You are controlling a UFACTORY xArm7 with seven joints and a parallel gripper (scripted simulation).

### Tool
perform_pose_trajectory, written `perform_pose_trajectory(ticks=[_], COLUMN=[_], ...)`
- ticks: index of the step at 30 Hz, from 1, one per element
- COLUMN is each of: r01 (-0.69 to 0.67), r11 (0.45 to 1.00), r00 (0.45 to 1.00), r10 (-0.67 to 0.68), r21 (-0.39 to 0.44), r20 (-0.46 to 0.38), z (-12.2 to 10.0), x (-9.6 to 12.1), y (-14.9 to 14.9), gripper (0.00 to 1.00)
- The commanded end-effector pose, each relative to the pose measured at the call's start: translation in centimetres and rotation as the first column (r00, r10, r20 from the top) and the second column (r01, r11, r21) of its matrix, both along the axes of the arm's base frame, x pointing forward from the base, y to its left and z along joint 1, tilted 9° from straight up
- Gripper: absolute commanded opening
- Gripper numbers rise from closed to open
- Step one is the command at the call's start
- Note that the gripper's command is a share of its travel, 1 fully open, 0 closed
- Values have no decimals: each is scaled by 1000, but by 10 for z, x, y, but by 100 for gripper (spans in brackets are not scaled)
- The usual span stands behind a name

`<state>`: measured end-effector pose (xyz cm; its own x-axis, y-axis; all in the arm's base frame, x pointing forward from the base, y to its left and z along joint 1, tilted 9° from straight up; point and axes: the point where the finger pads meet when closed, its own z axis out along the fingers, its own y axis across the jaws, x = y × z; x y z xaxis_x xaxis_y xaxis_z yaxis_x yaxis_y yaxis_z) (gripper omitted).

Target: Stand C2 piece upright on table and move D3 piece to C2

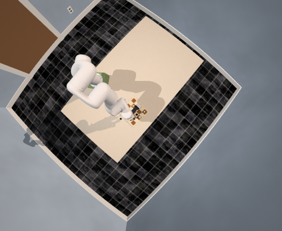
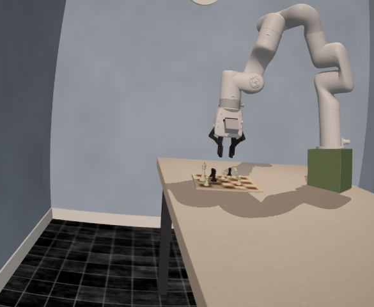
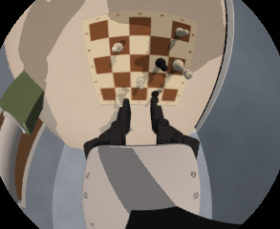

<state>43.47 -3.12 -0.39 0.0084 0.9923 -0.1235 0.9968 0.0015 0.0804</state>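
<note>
Halfway by appearances: one piece set off the board, one transfer left.
The small black piece (image 1: 120, 118) (image 2: 229, 171), probably C2's, is seen upright on the table, below the gripper (image 1: 132, 119) (image 2: 225, 155) (image 3: 140, 104), whose fingers are held partly apart with nothing between. The board's (image 2: 256, 190) (image 3: 86, 30) labels cannot be read; D3's piece may be the black knight (image 2: 213, 176) (image 3: 161, 64) or central white pawn (image 2: 222, 174) (image 3: 140, 82), both below and ahead of the fingertips in the wrist view.
</note>
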Motion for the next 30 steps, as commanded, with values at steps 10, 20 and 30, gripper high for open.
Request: perform_pose_trajectory(ticks=[10, 20, 30], r01=[-1, -1, -1], r11=[1000, 1000, 1000], r00=[1000, 1000, 1000], r10=[1, 1, 1], r21=[1, 1, 1], r20=[4, 4, 4], z=[-16, -28, -38], x=[3, 4, 5], y=[-2, -3, -4], gripper=[34, 34, 34])
